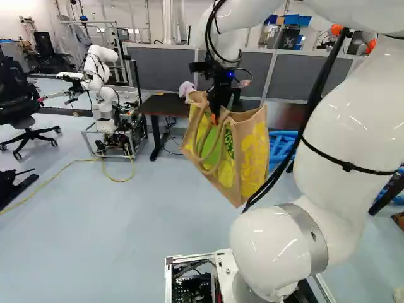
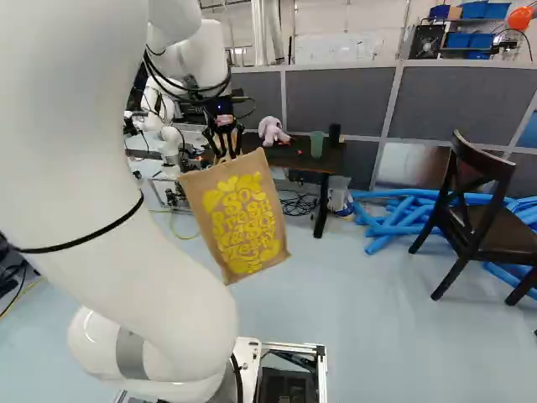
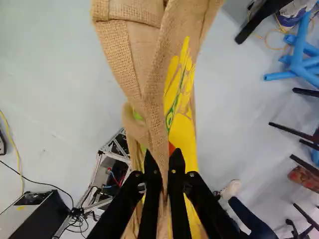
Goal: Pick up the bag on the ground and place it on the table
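My gripper (image 1: 221, 104) is in the air right of the middle of the left base view, with the tan burlap bag (image 1: 237, 151) hanging tilted beneath it, clear of the floor. Yellow print covers the bag (image 2: 243, 218) in the right base view. Seen from the wrist, the gripper (image 3: 165, 174) has its two fingers closed from both sides on a fold of the bag's cloth (image 3: 154, 94). Behind the bag stands the dark table (image 2: 294, 155), holding a pink plush toy (image 2: 272, 131), a green cup (image 2: 316, 144) and a black object.
Another robot (image 1: 101, 95) stands on a wheeled frame at the left. Blue tubes (image 2: 403, 218) lie on the floor beside a dark wooden chair (image 2: 474, 210). A yellow cable (image 1: 69, 165) crosses the floor. Grey partitions (image 2: 340, 96) run behind the table.
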`<state>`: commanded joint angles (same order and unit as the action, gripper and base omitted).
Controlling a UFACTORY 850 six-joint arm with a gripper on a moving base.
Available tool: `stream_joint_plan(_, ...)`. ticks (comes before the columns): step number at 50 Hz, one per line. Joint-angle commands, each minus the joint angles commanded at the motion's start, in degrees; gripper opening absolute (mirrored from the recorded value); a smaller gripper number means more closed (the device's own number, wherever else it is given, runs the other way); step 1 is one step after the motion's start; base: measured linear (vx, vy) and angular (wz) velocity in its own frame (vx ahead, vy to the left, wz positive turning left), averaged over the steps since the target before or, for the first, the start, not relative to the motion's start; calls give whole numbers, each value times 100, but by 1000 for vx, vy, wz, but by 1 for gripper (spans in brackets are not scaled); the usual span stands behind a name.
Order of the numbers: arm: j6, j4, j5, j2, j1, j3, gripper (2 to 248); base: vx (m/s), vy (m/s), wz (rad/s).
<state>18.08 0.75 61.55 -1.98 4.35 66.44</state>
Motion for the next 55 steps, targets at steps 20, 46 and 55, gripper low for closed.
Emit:
stream_joint_plan(20, 0, -4, 334, 113, -15, 277, 24, 0, 0, 0)
stream_joint_plan(46, 0, -4, 888, 218, -35, 681, 24, 0, 0, 0)
stream_joint_plan(55, 0, -4, 1015, 245, -42, 831, 24, 0, 0, 0)
